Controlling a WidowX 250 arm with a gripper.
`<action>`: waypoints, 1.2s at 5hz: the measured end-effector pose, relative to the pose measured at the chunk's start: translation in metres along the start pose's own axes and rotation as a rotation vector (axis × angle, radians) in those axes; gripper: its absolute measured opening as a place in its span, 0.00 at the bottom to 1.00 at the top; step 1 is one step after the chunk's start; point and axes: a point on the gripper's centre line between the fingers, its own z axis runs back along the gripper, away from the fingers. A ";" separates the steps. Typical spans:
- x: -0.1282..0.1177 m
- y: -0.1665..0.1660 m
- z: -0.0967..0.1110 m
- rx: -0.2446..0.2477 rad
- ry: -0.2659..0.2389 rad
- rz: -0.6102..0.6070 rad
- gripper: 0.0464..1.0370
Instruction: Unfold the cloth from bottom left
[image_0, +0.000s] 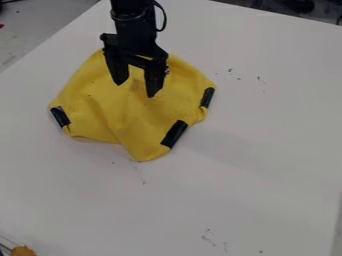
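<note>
On the white table (267, 150), the yellow cloth (143, 120) lies rumpled, left of centre. My gripper (136, 89), fingers parted, is over it; I should pinch shallowly beside the left black strip (60, 116), then draw outward, low.

- Yellow cloth (117, 117): rumpled, with raised creases; it lies toward ten o'clock on the white tabletop (267, 150).
- Its outline is uneven, with a blunt point at six o'clock.
- Black strips on its edge: one near nine o'clock (60, 116), one at three (208, 97), one at four (175, 134).
</note>
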 end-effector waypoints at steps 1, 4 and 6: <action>-0.004 -0.001 -0.010 -0.010 0.031 0.000 0.96; -0.056 0.063 -0.020 0.044 -0.027 0.183 0.96; -0.076 0.099 -0.025 0.107 -0.031 0.277 0.96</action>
